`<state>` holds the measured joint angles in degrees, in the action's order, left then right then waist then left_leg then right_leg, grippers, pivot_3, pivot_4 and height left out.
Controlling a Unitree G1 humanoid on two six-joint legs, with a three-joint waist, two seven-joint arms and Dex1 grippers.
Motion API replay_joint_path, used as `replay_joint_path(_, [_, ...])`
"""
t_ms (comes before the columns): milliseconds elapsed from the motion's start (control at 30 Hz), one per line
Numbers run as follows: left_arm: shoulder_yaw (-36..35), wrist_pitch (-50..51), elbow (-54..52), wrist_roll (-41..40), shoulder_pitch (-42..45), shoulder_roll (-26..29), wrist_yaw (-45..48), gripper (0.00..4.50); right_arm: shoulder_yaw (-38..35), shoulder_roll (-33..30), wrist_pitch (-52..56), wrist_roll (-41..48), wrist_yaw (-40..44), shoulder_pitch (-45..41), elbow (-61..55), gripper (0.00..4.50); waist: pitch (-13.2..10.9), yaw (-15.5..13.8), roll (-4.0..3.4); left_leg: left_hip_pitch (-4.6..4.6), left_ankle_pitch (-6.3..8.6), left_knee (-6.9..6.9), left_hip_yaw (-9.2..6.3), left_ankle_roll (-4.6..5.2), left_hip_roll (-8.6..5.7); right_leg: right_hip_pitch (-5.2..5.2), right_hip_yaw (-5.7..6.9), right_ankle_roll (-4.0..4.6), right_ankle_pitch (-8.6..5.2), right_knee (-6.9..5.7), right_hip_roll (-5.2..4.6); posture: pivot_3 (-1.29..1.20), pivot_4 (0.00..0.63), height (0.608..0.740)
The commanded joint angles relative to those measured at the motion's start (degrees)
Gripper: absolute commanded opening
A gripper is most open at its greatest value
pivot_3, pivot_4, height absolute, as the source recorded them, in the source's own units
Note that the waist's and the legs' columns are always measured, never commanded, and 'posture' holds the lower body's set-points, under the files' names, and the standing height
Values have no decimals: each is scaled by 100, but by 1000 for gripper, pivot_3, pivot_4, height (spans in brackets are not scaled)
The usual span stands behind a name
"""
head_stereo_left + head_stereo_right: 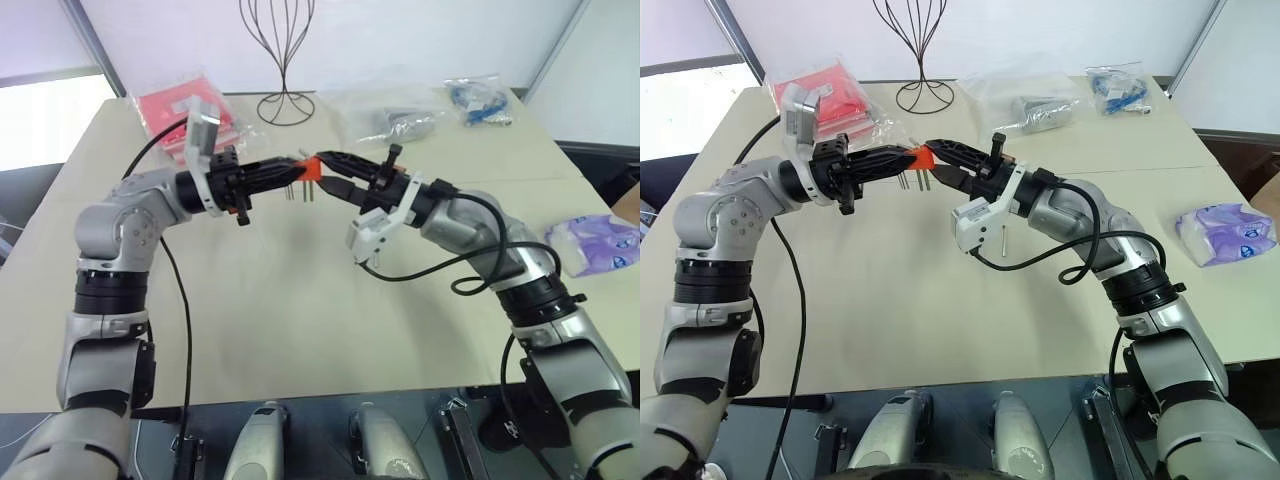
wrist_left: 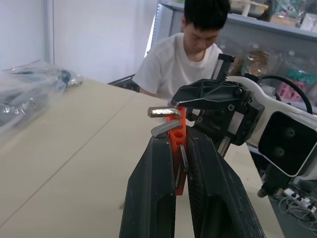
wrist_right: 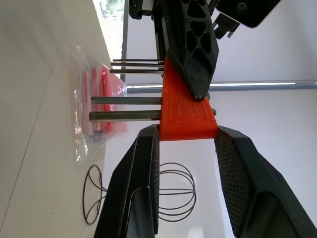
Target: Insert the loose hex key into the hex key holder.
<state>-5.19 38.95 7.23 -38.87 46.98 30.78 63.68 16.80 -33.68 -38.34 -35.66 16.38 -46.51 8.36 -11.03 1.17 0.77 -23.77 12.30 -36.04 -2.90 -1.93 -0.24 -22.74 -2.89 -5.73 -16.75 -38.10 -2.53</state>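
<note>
- The left claw (image 1: 296, 172) is squeezed shut on the hex key holder (image 1: 311, 168), a small orange block, high above the worktop (image 1: 300, 300).
- The right claw (image 1: 325, 172) is partly open, and its two fingers press the same block from the other side.
- Dark keys (image 3: 126, 108) stick out of the block's side.
- The loose hex key (image 1: 1006, 241) lies flat on the worktop, under the right arm.
- A person (image 2: 190, 54) sits to the right of the worktop.
</note>
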Motion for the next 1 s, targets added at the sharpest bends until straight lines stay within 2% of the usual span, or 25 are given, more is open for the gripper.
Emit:
replay_joint_path(33, [20,-48,-117,52,-64,4,-41,31,-165,17,-26,180,6,-231,-242,1076,0,0,0,0,0,0,0,0,0,0,0,0,0,0,0,0,150,740])
replay_joint_path(200, [38,-68,-161,87,-103,-7,-38,31,-215,64,78,476,205,-179,-281,1076,0,0,0,0,0,0,0,0,0,0,0,0,0,0,0,0,150,740])
replay_joint_path(433, [44,-88,-191,92,-134,-19,-43,0,-232,59,141,436,252,-191,-336,4489,0,-1,0,0,0,0,-1,0,0,0,0,0,0,-1,0,0,150,740])
replay_joint_path(633, [38,-227,-218,152,-154,0,-65,0,-278,-82,505,557,600,-120,-397,4489,0,-2,0,0,0,0,-1,0,0,0,0,0,0,0,0,0,150,740])
replay_joint_path(800, [181,-1064,-217,772,-130,166,-56,0,-919,184,4286,1978,2244,151,-722,4489,0,-22,0,0,0,-3,-6,0,2,6,3,0,0,0,0,0,150,740])
replay_joint_path(1000, [101,-1264,-348,886,-264,276,-138,0,-1093,375,8227,2726,3084,-301,-1291,4489,0,-3,-2,0,0,1,-6,2,2,0,4,1,0,-1,-2,0,150,740])
